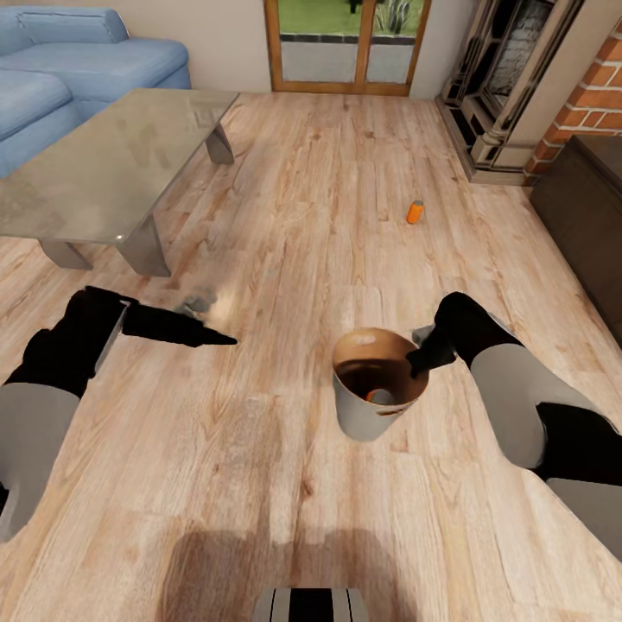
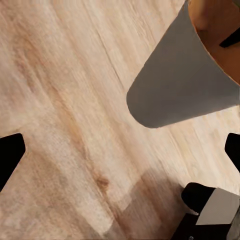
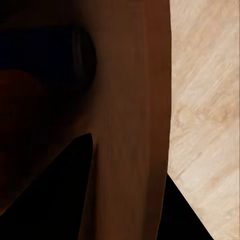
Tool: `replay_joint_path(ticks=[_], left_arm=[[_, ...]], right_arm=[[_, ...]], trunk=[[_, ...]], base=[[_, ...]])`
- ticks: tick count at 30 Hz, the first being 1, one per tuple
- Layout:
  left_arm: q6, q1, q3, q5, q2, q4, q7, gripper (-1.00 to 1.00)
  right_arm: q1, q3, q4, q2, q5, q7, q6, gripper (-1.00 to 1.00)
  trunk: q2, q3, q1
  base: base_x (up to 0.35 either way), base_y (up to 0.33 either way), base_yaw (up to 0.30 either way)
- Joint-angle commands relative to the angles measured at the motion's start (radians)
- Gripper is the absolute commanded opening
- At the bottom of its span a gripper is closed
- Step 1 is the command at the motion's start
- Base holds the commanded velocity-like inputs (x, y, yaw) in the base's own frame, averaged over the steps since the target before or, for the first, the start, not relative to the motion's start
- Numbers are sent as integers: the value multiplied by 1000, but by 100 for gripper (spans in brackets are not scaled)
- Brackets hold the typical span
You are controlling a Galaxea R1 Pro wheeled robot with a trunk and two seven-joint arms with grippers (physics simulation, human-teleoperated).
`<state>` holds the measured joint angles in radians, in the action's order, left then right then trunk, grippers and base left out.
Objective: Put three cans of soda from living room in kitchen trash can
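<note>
The grey trash can (image 1: 358,419), brown inside, hangs just above the wooden floor in front of me in the living room. My right gripper (image 1: 421,358) is shut on its rim, one finger inside and one outside; the right wrist view shows the brown inner wall (image 3: 130,100) between the fingers. One orange can of soda (image 1: 380,396) lies at the bottom of the bin. A second orange can (image 1: 415,212) stands on the floor farther ahead, near the fireplace. My left gripper (image 1: 212,339) hovers open to the left of the bin, whose grey outside (image 2: 175,85) faces it.
A glass-topped coffee table (image 1: 104,164) stands ahead on the left, with the light-blue sofa (image 1: 69,69) behind it. The brick fireplace (image 1: 596,95) and a dark cabinet (image 1: 587,225) line the right side. A glazed door (image 1: 345,43) is straight ahead.
</note>
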<state>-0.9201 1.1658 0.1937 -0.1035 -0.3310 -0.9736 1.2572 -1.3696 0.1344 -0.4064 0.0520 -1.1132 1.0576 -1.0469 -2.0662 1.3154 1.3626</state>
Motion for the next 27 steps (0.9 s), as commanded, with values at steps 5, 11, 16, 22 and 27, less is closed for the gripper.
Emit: replay_joint_path(ticks=[5,11,16,22,27], left_arm=[[114,-149,-89,5,-2,-8,-141,100],[195,-260,-105,6,25,-33,-238,100],[228,-348,-104,0,77,-124,-346,100],[240,-439,-102,1,88,-171,-428,100],[270,-465,-103,3,91,-182,-438,100]], right_arm=[[12,42,-1,69,12,-3,0,-100],[39,77,-3,80,13,-69,0,-100],[44,109,-4,81,13,-95,0,-100],[110,204,-30,82,13,-171,0,-100],[186,221,-106,75,15,-205,0,-100]], trunk=[[0,0,0],[21,-10,-12],[56,-25,-31],[56,-25,-31],[56,-25,-31]], base=[[0,0,0],[0,0,0],[0,0,0],[0,0,0],[-1,0,0]])
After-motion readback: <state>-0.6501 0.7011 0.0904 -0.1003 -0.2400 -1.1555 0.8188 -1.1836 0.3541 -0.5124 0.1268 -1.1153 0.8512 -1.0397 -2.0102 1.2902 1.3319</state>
